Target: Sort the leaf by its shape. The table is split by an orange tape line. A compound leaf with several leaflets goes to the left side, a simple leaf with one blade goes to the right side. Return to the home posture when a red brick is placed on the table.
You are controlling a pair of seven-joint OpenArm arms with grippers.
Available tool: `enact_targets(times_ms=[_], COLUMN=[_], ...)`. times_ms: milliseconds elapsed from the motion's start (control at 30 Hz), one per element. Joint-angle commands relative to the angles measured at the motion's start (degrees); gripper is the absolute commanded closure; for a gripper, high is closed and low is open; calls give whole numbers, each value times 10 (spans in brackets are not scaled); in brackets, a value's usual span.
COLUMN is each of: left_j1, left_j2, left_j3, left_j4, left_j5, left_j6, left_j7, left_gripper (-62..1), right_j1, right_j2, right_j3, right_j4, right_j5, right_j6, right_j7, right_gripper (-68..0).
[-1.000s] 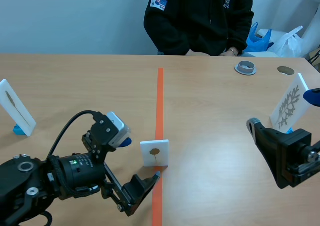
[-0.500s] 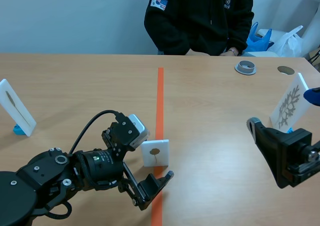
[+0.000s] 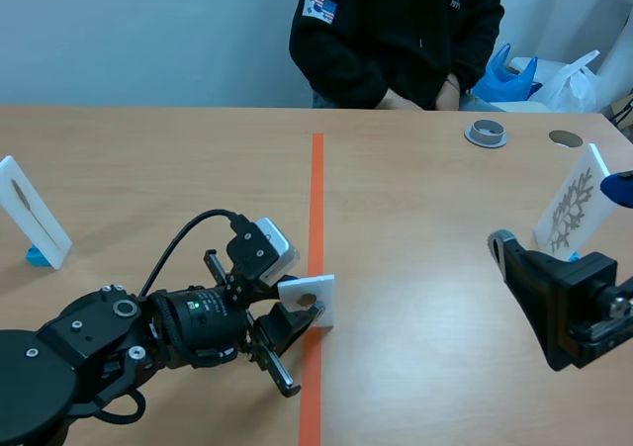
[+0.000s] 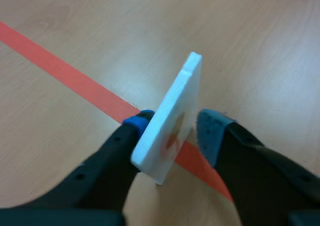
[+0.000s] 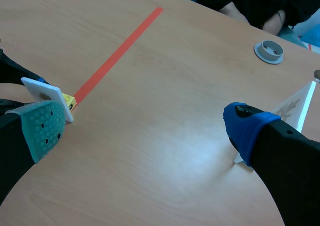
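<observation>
One leaf card, ungripped, between the half-open fingers of the left hand, against one pad, just off the other.

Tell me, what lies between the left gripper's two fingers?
The white leaf card, over the orange tape line, as the left wrist view shows.
</observation>
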Motion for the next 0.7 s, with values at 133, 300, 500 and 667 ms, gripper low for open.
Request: enact_targets(times_ms=[133,300,500,667], left_j1=[-5,-3,33,96], left_j2=[3,3,-17,-26], left_j3=[0,-2,-27,-86], left_j4=[13,25,130,235], left_j5=[-6,-20,-68,-116], left_j6=[0,-3,-4,-2], left_j7=[-11,28,111,164], left_gripper=[-62,-41,-40,-40], right_j1=[7,7,7,7], right_j2=[2,2,2,2], right_j3=[5,5,5,5], right_j4=[2,2,2,2], right_j5=[4,4,4,4], right_j6=[0,0,0,0], right_j7=[9,9,11,11], right_gripper=[-679,-679,-679,-679])
